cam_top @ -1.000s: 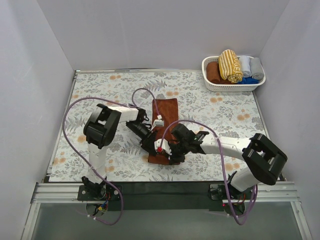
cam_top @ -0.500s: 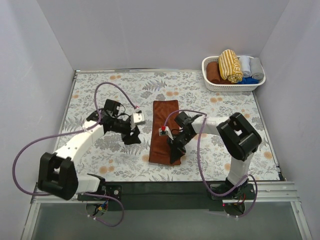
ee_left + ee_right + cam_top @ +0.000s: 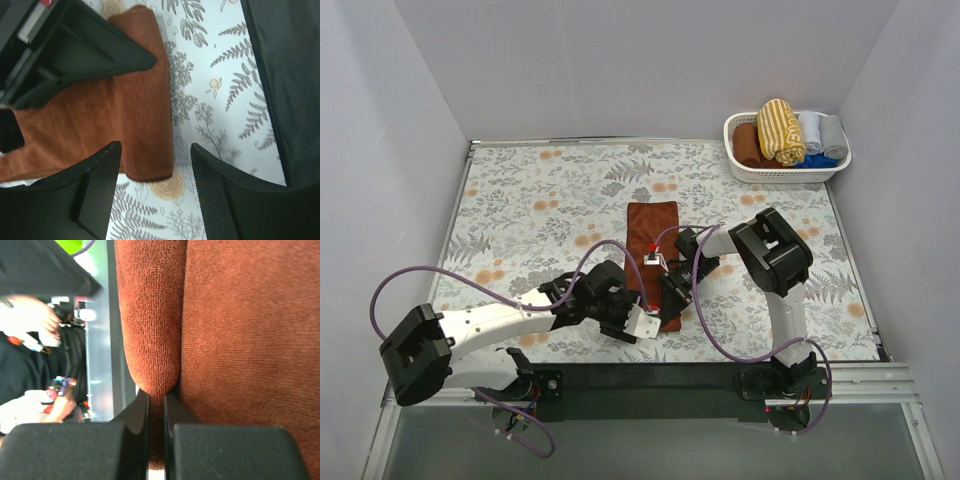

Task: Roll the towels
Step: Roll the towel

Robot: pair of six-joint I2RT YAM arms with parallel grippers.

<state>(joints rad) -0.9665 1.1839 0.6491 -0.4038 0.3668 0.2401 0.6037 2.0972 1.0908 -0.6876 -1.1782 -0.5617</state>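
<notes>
Right jaws pinch the brown towel (image 3: 150,315) by its rolled near edge, keeping it tight; left jaws gape empty, poised to help.

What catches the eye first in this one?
The rust-brown towel lies mid-table, its near end curled into a roll pinched by the right gripper, the open left gripper poised at that roll's end. A white basket in the far right corner holds a striped yellow towel roll.
</notes>
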